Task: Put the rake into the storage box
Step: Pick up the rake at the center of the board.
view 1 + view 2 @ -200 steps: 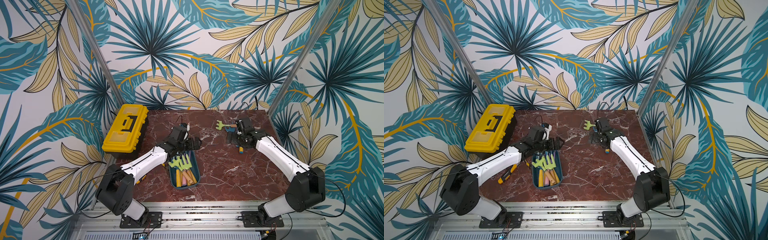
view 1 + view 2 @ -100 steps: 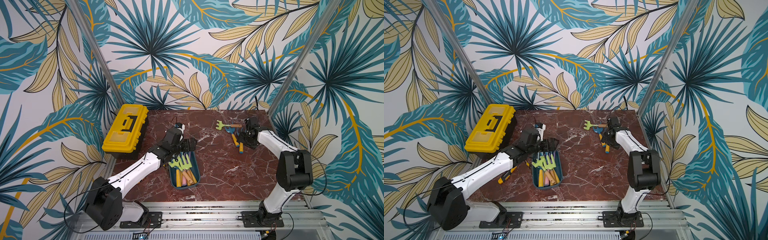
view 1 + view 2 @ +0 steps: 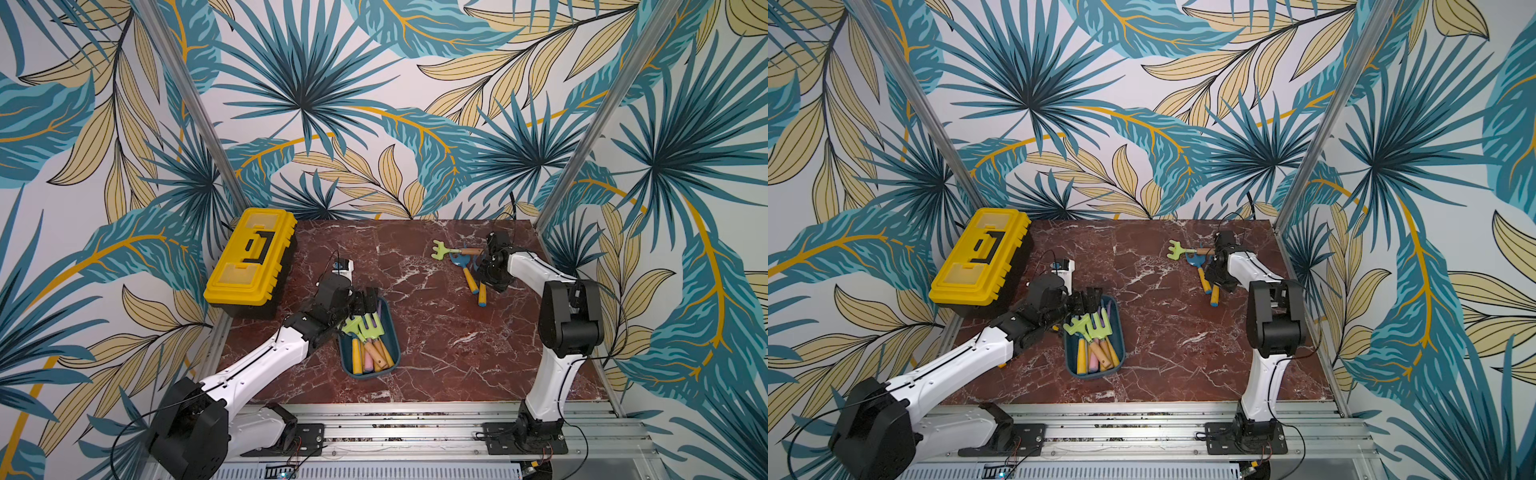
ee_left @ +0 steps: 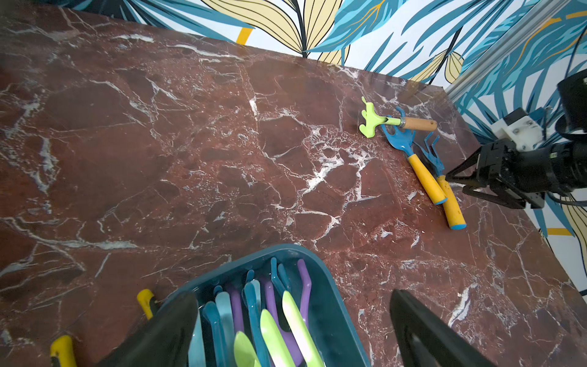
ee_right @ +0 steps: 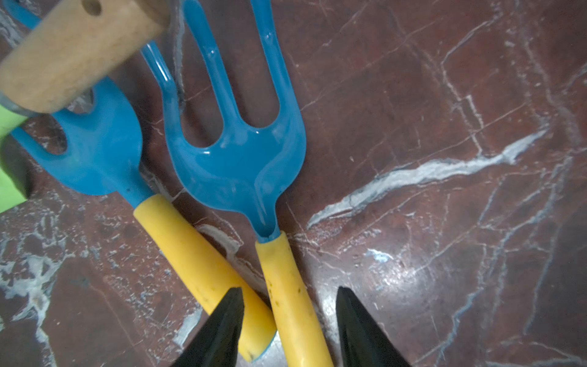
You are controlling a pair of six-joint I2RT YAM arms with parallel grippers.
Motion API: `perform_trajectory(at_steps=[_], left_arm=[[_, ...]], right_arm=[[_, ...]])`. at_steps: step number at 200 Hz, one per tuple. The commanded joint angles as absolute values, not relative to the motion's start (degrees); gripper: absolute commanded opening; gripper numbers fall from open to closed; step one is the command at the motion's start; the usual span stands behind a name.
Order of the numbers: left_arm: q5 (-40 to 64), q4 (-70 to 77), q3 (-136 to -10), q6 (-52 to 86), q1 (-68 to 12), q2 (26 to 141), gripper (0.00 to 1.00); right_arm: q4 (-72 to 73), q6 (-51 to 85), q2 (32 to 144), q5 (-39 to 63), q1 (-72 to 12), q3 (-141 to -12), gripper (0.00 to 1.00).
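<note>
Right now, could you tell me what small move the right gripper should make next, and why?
Probably close the right gripper: its jaws straddle the yellow handle of the blue rake lying on the table, with a gap on one side, so nothing is gripped yet for carrying to the storage box.

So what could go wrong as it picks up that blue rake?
The right tool straddles the rake's yellow handle, but a second rake's handle lies right beside it; the tool could catch both.
The green rake rests on that second rake's head, so it might get dragged along.
The box is already crowded, so the rake may slip out.
</note>
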State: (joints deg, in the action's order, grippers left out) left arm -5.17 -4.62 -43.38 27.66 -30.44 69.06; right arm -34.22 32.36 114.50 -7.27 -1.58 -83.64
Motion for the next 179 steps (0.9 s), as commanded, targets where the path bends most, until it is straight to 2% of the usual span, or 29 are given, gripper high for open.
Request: perform_trajectory(at_steps=[1, 39, 72, 110, 129, 179], left_arm=[[-5.62, -2.46, -41.66, 27.17, -30.18, 67.85, 1.00], [-5.32, -2.76, -41.66, 27.29, -30.06, 67.60, 1.00], [-5.26, -2.55, -41.36, 27.60, -30.06, 67.40, 1.00], [-5.01, -2.64, -41.12, 27.82, -30.06, 66.93, 1.00], [-5.07, -2.51, -40.63, 27.93, -30.06, 66.48, 1.00], [-7.20, -1.56, -38.80, 28.54, -30.01, 63.85, 1.00]], right_arm=[[-35.24, 32.87, 117.06, -7.51, -1.55, -84.96, 0.52], [-35.33, 33.88, 119.24, -6.24, -1.51, -84.31, 0.52], [-34.64, 33.92, 117.91, -5.08, -1.83, -81.50, 0.47], [-33.76, 33.08, 114.52, -4.85, -2.02, -77.17, 0.26], [-32.90, 33.19, 110.81, -5.23, -1.95, -74.33, 0.22], [-33.58, 31.59, 97.70, -3.98, -3.24, -68.47, 0.19]])
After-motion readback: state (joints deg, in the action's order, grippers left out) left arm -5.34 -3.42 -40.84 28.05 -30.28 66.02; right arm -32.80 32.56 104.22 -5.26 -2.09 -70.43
